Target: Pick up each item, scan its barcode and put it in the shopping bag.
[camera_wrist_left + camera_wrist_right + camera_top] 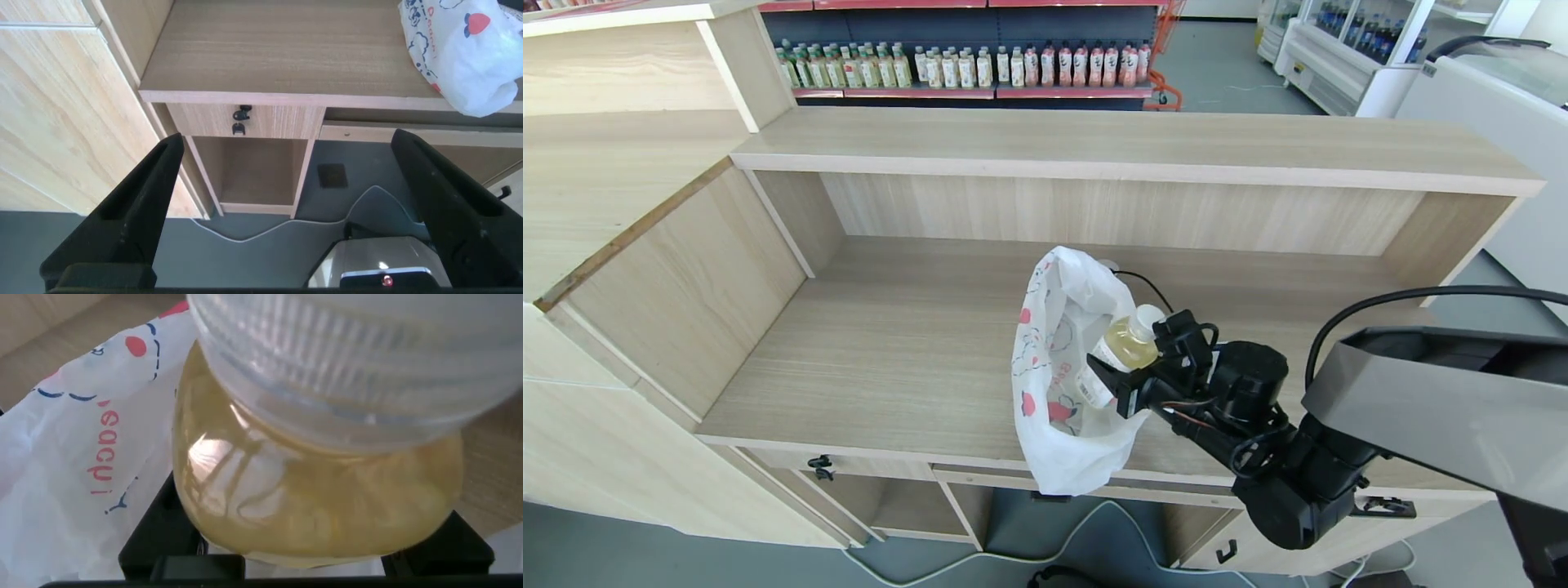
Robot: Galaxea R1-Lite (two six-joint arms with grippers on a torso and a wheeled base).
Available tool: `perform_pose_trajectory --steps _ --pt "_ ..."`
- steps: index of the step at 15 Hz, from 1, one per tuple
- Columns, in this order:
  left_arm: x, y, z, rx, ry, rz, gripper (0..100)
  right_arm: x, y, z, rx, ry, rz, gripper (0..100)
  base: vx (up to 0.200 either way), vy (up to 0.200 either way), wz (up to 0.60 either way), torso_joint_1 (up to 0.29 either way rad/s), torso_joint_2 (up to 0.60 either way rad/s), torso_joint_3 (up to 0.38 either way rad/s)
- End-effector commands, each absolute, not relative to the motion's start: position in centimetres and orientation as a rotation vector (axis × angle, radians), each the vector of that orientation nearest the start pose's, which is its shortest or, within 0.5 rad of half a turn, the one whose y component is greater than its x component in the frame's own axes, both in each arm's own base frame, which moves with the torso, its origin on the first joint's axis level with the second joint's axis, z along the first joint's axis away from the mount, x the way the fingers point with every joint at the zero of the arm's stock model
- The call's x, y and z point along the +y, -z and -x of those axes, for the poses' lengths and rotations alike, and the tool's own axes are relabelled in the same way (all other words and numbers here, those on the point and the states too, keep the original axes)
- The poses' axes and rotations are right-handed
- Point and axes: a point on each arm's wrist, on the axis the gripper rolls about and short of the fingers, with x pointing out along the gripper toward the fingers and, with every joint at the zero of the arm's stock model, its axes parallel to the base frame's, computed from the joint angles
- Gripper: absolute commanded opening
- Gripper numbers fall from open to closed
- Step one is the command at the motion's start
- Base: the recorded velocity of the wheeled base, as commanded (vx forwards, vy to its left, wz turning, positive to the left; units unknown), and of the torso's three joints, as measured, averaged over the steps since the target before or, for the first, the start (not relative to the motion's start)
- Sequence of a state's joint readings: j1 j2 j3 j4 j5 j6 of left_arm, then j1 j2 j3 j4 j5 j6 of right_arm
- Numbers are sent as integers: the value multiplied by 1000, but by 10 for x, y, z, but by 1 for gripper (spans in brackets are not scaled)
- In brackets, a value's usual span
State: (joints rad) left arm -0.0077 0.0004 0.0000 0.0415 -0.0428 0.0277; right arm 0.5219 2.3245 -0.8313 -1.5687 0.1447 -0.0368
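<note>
A bottle of pale yellow drink with a white cap is held tilted over the mouth of the white shopping bag, which stands open at the counter's front edge. My right gripper is shut on the bottle's body, cap pointing away from the bag. In the right wrist view the bottle is pressed close to the lens, with the bag behind it. My left gripper is open, raised well above the worktop's height, with nothing between its fingers; the bag shows off to one side.
The wooden checkout counter has a raised back wall and side walls around a recessed worktop. A black cable runs behind the bag. Below the front edge are open compartments. Shelves of bottles stand far behind.
</note>
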Motion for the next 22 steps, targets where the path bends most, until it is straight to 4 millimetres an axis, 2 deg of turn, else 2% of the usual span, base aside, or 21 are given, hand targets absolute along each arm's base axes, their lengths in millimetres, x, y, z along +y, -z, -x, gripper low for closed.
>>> perform_pose_trajectory --steps 1,9,10,13,16,20,21,22 --pt "-1 -71 23 41 51 -27 100 208 -45 -354 -90 -681 15 0 0 0 0 0 0 0" --pt "-1 -71 23 41 51 -27 100 217 -32 -370 -93 -720 24 0 0 0 0 0 0 0" --pt "-1 -71 23 41 51 -27 100 217 -32 -371 -92 -724 26 100 0 0 0 0 0 0" --pt "-1 -71 23 41 51 -27 100 216 -38 -370 -108 -724 30 100 0 0 0 0 0 0" --pt "-1 -71 23 41 51 -27 100 213 -80 -358 -136 -731 17 100 0 0 0 0 0 0" --pt "-1 -71 23 41 51 -27 100 182 -138 -315 -143 -722 -33 100 0 0 0 0 0 0" --pt "-1 -71 23 41 51 -27 100 180 -142 -310 -142 -722 -28 100 0 0 0 0 0 0" --pt "-1 -71 23 41 51 -27 100 159 -162 -275 -114 -714 43 100 0 0 0 0 0 0"
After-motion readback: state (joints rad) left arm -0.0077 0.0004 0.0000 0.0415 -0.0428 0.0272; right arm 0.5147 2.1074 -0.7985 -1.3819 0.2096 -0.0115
